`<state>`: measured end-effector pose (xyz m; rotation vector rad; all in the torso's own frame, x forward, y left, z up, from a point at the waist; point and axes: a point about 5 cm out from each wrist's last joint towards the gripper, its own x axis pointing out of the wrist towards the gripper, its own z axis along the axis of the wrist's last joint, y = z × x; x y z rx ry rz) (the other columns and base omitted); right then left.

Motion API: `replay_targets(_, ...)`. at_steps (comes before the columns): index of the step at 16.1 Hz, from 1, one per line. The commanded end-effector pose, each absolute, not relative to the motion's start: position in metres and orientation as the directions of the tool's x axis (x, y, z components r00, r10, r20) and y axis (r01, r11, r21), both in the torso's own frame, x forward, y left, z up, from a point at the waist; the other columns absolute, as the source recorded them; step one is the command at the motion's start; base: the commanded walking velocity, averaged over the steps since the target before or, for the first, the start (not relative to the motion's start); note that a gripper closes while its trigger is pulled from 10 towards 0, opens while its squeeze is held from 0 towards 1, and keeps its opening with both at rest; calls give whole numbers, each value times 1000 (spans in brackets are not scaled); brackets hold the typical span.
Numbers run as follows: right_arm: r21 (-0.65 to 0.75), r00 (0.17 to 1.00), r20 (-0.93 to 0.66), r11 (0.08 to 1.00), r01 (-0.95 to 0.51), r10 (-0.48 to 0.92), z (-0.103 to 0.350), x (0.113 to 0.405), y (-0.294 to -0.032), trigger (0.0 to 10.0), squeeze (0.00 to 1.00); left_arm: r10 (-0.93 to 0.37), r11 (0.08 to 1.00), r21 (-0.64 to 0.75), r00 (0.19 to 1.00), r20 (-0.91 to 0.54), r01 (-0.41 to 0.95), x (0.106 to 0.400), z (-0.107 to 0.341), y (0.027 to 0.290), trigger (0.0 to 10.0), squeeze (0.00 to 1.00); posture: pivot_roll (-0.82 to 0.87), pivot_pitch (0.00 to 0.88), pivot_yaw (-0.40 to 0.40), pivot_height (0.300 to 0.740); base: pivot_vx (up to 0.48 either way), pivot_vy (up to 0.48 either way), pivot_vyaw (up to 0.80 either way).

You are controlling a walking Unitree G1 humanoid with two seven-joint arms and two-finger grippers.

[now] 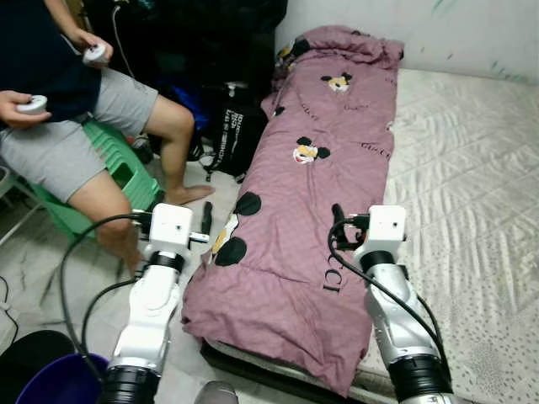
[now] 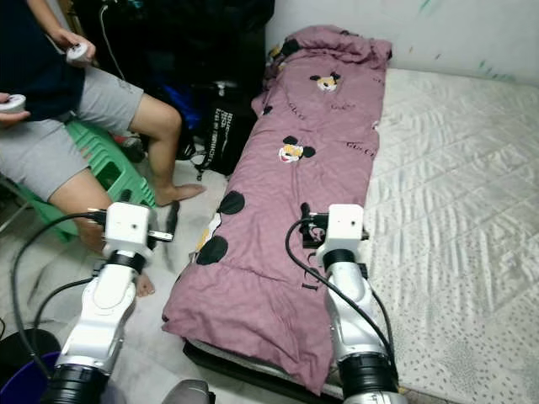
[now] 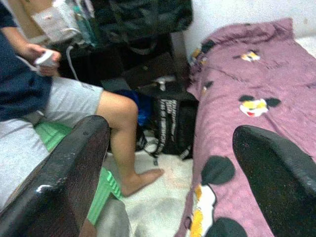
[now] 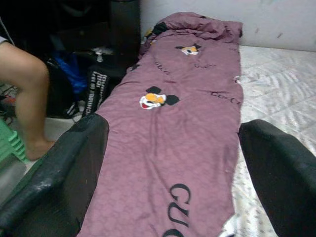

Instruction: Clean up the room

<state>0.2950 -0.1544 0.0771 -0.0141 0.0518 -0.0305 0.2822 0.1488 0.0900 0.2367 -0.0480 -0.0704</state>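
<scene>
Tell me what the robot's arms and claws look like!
Both arms are shiny silver tubes with black rings at the joints. Each wrist carries a white boxy block, and black cables loop out beside it. The left claw and the right claw each have two long black fingers, thick and rounded with a slightly scuffed, glossy surface.

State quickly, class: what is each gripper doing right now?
Left gripper: open, empty, beside the purple quilt's edge.
Right gripper: open, empty, above the quilt.

Bare mattress (image 1: 472, 168) lies open beside the quilt (image 1: 328, 151); seated person's legs (image 1: 160, 143) crowd the floor
</scene>
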Motion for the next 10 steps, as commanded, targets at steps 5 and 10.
replay_targets(5,-9,998,-52,999,40,-40,78,294,-154,10000,0,-73,965,253,997,18,66,283,87,147,10000,0,75,0,47,740,0,0,0)
replay_targets(10,30,997,-22,997,71,-71,82,297,-152,10000,0,-86,956,286,995,47,69,287,91,145,10000,0,68,0,88,740,0,0,0)
